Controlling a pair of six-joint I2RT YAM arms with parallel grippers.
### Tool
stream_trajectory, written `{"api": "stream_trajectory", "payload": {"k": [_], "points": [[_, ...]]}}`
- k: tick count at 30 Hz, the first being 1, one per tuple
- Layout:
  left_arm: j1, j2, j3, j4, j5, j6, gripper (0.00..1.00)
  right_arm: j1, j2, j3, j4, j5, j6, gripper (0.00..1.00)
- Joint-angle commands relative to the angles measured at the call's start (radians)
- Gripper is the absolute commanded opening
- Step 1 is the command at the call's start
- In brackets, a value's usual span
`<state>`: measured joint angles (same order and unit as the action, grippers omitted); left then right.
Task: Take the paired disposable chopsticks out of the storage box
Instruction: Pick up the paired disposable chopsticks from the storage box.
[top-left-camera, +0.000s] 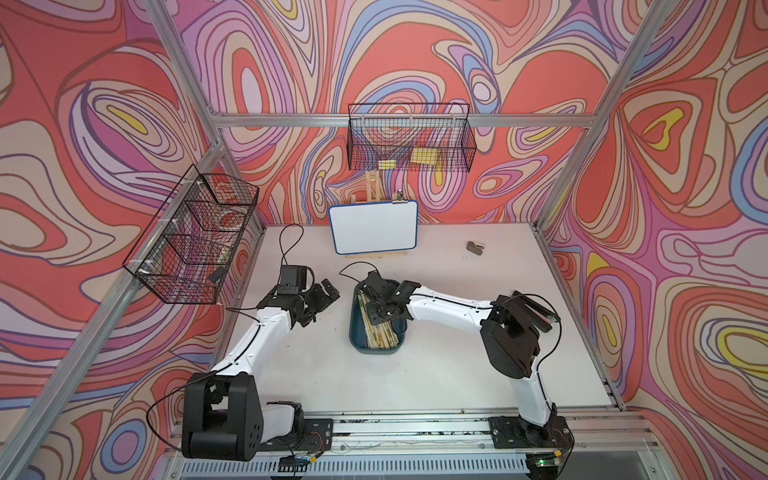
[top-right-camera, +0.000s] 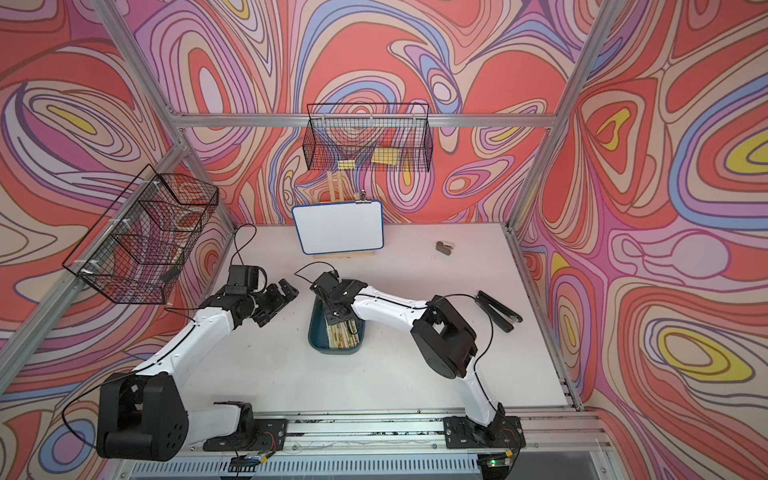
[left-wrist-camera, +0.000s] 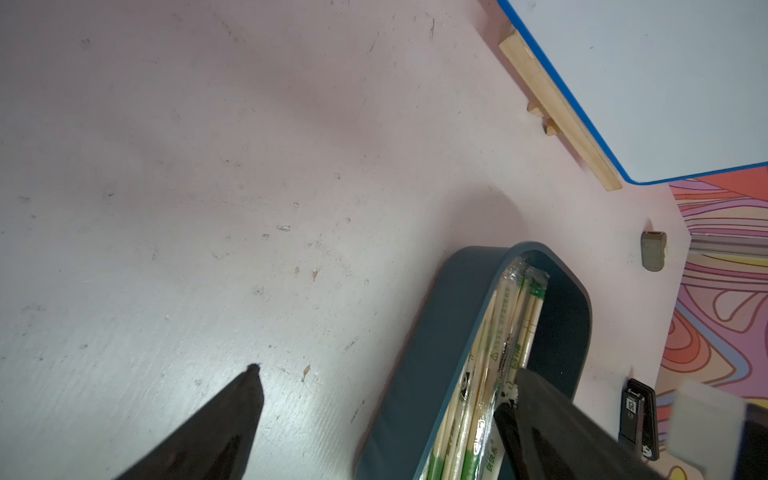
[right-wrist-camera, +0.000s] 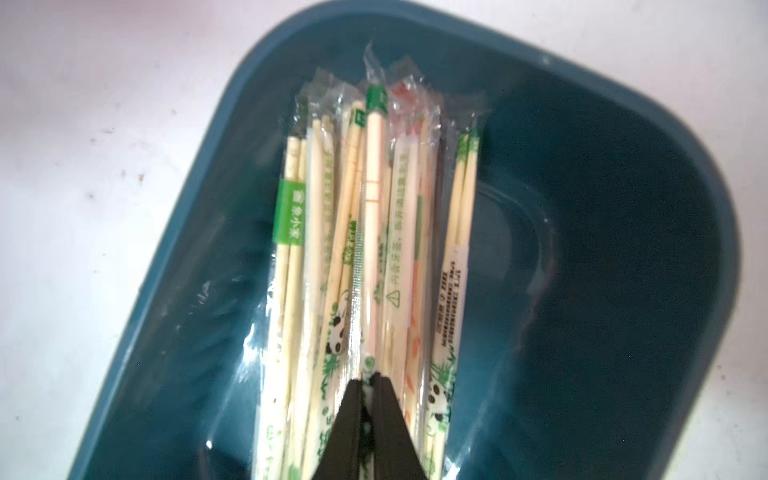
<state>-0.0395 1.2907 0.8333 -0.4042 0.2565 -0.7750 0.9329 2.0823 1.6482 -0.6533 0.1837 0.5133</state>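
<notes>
1. Landmark: the shallow dark teal-blue plastic storage box (top-left-camera: 354, 332), rectangular with rounded corners. It sits flat on the white counter (top-left-camera: 436, 374), between the two arms.
2. The paired disposable chopsticks (right-wrist-camera: 374, 249) are thin pale bamboo pairs in clear plastic sleeves, mostly green print with panda marks, a few red-orange. All are inside the storage box, lying lengthwise in one loose bundle. In the right wrist view, bare box floor runs along one side of the bundle.
3. The black right end effector (right-wrist-camera: 369, 376) reaches down into the storage box over its far half. Its fingers are pinched narrow, tips nearly touching, with a strip of green-printed sleeve caught between them. That pair lies in line with the rest of the bundle; I can't tell if it is clear of them.
4. The black left end effector (left-wrist-camera: 384, 370) is spread wide with nothing gripped. It hovers just beside the storage box's left long wall, near the far end. In the left wrist view one finger overlaps the box.
5. Beyond the box's far end, near it, a white blue-edged whiteboard (top-left-camera: 374, 226) stands upright on a pale wooden easel.
6. Right of the box and well apart, a black stapler (top-right-camera: 498, 311) lies flat on the counter past the right arm's elbow.
7. Far-right of the box, toward the back wall, sits a small grey-brown block (top-left-camera: 473, 247).
8. Black wire baskets hang on the frame rails, one above and left of the box (top-left-camera: 191, 237), one above and beyond it (top-left-camera: 409, 141).
</notes>
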Motion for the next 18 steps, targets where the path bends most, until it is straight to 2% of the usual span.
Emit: {"api": "stream_trajectory", "payload": {"k": [1,11,18], "points": [[0.007,0.001,0.001,0.008,0.007,0.009,1.00,0.002,-0.059,-0.014,0.027,0.009,0.011,0.00],[0.007,-0.029,0.004,-0.025,0.023,0.016,1.00,-0.007,-0.154,-0.002,0.037,0.008,0.025,0.00],[0.006,-0.083,-0.003,-0.095,0.039,0.019,1.00,-0.047,-0.248,-0.088,0.011,0.026,0.040,0.00]]}}
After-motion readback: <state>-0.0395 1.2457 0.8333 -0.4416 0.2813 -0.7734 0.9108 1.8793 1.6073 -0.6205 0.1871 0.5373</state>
